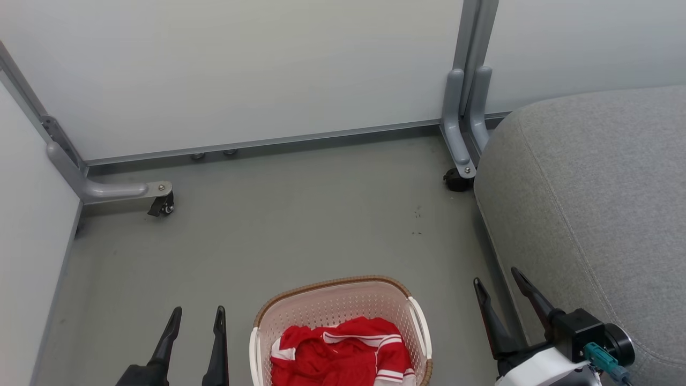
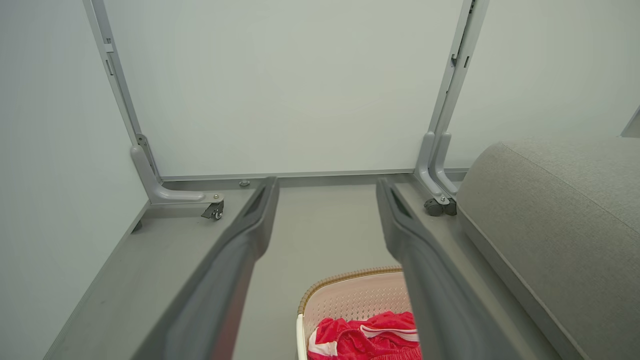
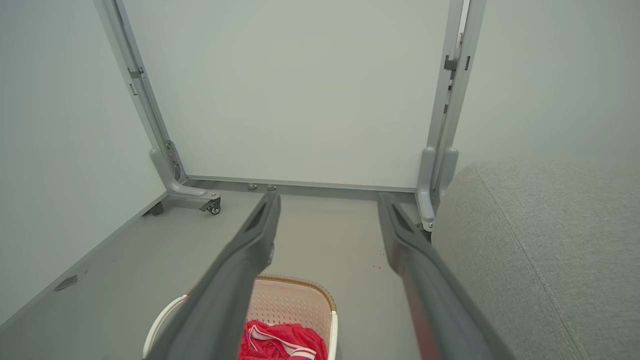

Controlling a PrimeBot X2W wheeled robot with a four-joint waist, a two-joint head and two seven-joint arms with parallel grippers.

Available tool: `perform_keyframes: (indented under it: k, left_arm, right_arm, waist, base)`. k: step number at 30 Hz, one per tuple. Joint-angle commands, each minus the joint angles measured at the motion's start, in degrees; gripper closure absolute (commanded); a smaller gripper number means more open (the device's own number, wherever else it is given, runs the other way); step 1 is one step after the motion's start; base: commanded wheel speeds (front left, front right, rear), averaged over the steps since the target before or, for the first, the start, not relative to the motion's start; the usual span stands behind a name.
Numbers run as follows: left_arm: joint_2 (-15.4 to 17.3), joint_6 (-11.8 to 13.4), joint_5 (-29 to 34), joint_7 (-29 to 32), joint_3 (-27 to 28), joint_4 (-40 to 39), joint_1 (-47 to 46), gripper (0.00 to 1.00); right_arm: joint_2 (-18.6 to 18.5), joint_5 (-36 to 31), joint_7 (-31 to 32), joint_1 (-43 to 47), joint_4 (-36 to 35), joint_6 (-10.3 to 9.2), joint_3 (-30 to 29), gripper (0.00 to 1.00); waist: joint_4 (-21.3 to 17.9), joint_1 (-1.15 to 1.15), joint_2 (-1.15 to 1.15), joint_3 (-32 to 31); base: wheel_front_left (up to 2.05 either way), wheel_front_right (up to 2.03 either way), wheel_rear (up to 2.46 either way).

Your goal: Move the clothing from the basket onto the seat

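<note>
Grey floor (image 1: 300, 225) walled by pale partition panels (image 1: 241, 69). At lower left the left gripper (image 1: 198, 309) hangs spread and empty. At centre, red white-striped clothing (image 1: 343, 356) lies in the cream laundry basket (image 1: 332, 305). The right gripper (image 1: 497, 276), also spread and empty, sits beside the grey seat (image 1: 589, 187).

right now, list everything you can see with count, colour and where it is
clothing: one heap, garment count unclear, red with white stripes, inside the basket
basket: one, cream with brown rim and white handles, on the floor
seat: one, grey fabric, right of the basket
partition panels: three, pale, left side and back
castors: at least two, black, under grey metal panel feet, back left and by the seat
floor: grey, underfoot
left pincer: one, dark, open, left of the basket
right pincer: one, dark, open, between basket and seat
</note>
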Motion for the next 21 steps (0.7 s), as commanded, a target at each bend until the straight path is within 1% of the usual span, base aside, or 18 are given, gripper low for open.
perform_keyframes:
  k: [1, 9, 13, 17, 21]
  left_arm:
    - [0.36, -0.12, 0.5, -0.2, 0.01, 0.05, 0.57, 0.0]
    - [0.36, -0.31, 1.01, -0.2, -0.29, 0.41, 0.12, 0.0]
    - [0.35, -0.49, 1.46, -0.19, -1.41, 1.31, -0.85, 0.0]
    - [0.34, -0.67, 2.68, -0.13, -3.05, 2.3, -3.14, 0.0]
    - [0.41, -0.91, 5.28, -0.12, -6.0, 4.19, -7.59, 0.0]
  right_arm:
    - [-0.07, 0.3, -0.28, 0.68, -0.17, -0.06, 0.01, 0.0]
    - [-0.05, 0.41, -0.28, 0.65, -0.52, -0.06, 0.29, 0.0]
    - [-0.05, 0.38, -0.28, -0.51, -1.13, -0.06, 0.37, 0.0]
    - [-0.39, 0.31, -0.28, -1.78, -1.63, -0.06, -0.29, 0.0]
    - [-0.7, 0.29, -0.28, -4.49, -2.74, -0.06, -1.41, 0.0]
  waist:
    - [0.05, 0.0, 0.0, 0.07]
    - [0.26, 0.0, 0.0, 0.91]
    - [0.12, 0.0, 0.0, 2.58]
    - [-0.02, 0.0, 0.0, 5.56]
    - [0.0, 0.0, 0.0, 11.24]
  base:
    - [0.0, 0.0, 0.0]
    - [0.0, 0.0, 0.0]
    - [0.0, 0.0, 0.0]
    - [0.0, 0.0, 0.0]
    - [0.0, 0.0, 0.0]
